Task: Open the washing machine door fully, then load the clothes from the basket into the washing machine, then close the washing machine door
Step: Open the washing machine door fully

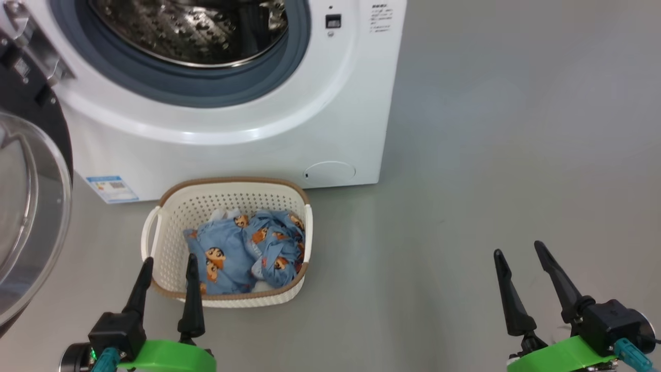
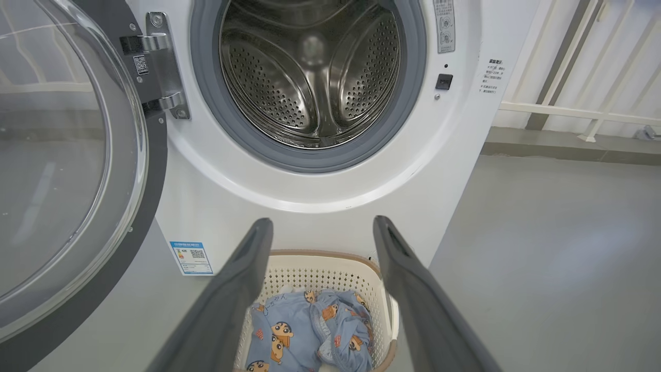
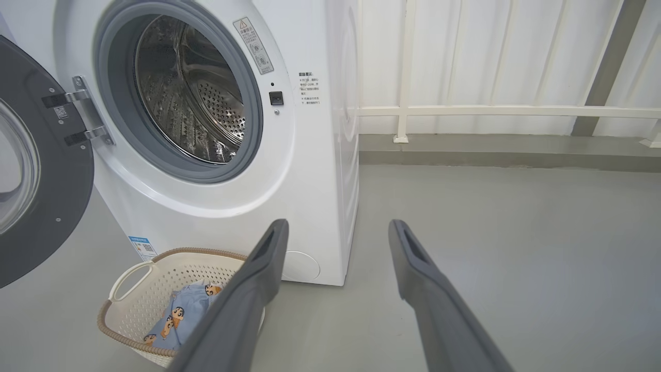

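The white washing machine stands with its steel drum exposed and nothing inside. Its door is swung wide to the left, black rim and clear glass bowl facing me. On the floor before the machine sits the cream basket, holding the light blue cartoon-print clothes. My left gripper hovers open over the basket's near left rim, holding nothing. My right gripper is open and empty over bare floor, far right of the basket.
Grey floor stretches right of the machine. A white railing and panelled wall stand behind, with a low step at their foot. The open door takes up the space left of the basket.
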